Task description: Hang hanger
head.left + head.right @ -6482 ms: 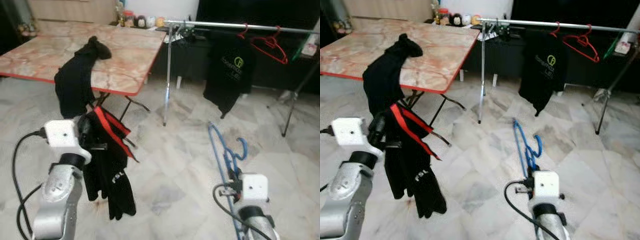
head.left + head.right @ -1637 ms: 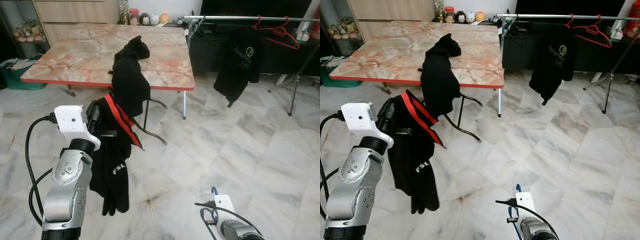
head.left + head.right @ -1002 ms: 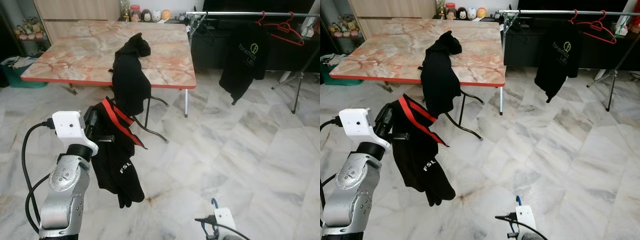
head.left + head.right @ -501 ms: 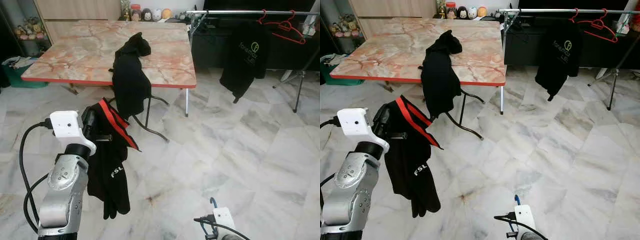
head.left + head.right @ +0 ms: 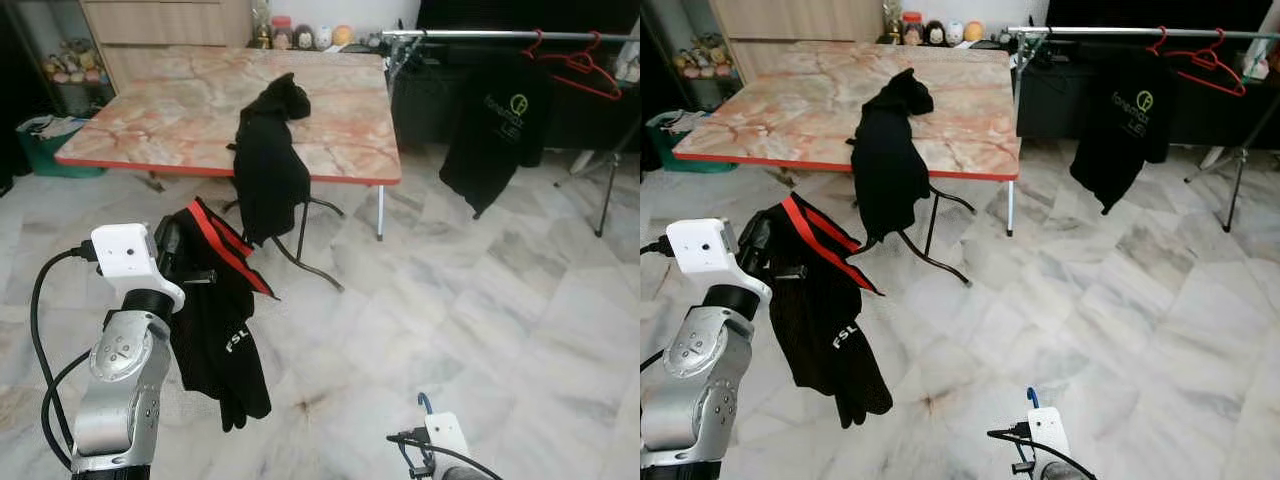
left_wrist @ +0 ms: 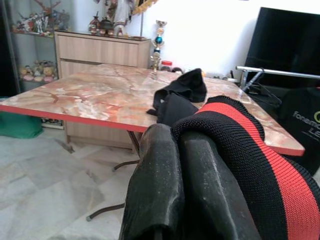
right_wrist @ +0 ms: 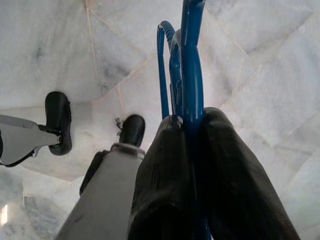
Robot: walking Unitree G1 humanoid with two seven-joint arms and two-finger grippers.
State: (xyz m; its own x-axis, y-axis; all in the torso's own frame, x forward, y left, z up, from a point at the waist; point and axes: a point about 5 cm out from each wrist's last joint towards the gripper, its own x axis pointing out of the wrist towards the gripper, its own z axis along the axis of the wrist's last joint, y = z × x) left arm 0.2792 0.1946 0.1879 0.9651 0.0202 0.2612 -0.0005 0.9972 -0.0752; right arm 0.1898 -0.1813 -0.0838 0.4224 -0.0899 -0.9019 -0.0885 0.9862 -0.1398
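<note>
My left gripper (image 6: pixel 176 142) is raised at the left, shut on a black garment with a red stripe (image 5: pixel 216 318) that hangs down from its fingers (image 5: pixel 170 243) above the floor. Low at the bottom edge, my right gripper (image 7: pixel 192 131) is shut on a blue hanger (image 7: pixel 191 55); its hook tip (image 5: pixel 424 402) pokes up above the wrist, with the floor below. A metal clothes rail (image 5: pixel 480 35) stands far off at the back right, carrying a black t-shirt (image 5: pixel 498 130) and red hangers (image 5: pixel 588 68).
A marble-topped folding table (image 5: pixel 170 110) with a red edge stands ahead, and another black garment (image 5: pixel 268 165) drapes over its front edge. A green bin (image 5: pixel 42 145) and cabinets lie at the far left. Open marble floor (image 5: pixel 480 300) stretches toward the rail.
The view has turned from the rail toward the table over the past seconds. The right arm has dropped low with the blue hanger. The held garment sways slightly.
</note>
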